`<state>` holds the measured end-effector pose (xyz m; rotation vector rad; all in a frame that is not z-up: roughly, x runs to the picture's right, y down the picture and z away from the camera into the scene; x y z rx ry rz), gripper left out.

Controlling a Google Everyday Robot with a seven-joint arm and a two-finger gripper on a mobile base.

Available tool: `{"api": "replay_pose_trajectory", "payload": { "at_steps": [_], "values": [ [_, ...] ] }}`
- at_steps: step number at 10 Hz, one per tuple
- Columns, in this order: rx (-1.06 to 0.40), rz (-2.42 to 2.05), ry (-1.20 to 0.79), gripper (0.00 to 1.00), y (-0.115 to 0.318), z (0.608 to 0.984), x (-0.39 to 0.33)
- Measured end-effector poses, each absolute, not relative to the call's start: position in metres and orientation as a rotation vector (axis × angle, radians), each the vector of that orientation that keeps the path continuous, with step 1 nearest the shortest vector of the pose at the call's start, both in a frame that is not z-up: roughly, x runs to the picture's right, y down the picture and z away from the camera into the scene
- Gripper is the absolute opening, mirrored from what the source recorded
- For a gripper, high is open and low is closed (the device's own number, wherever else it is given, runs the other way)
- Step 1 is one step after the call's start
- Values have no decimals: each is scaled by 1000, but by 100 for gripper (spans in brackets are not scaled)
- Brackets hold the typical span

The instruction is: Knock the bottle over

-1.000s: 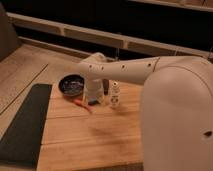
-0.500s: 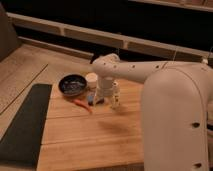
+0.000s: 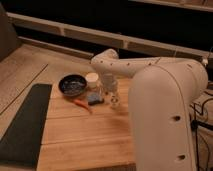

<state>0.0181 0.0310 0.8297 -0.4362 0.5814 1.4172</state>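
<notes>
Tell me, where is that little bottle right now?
The bottle stands upright near the middle of the wooden table, right of the blue object and cream-topped jar, just below the gripper.

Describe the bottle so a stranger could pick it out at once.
Start at the wooden table and follow the white arm to its end, where the gripper hangs. The bottle stands just below and right of it. It is slim and translucent-whitish, unlike the wider cream-topped jar and dark bowl to its left.
</notes>
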Motion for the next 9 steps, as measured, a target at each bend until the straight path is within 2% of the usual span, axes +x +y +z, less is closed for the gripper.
{"api": "replay_pose_trajectory", "payload": {
  "at_steps": [3, 5, 9],
  "values": [
    [-398, 1334, 386, 65, 5, 835, -1],
    [-416, 1303, 277, 65, -1, 826, -13],
    [-430, 1295, 258, 65, 1, 822, -21]
  ]
}}
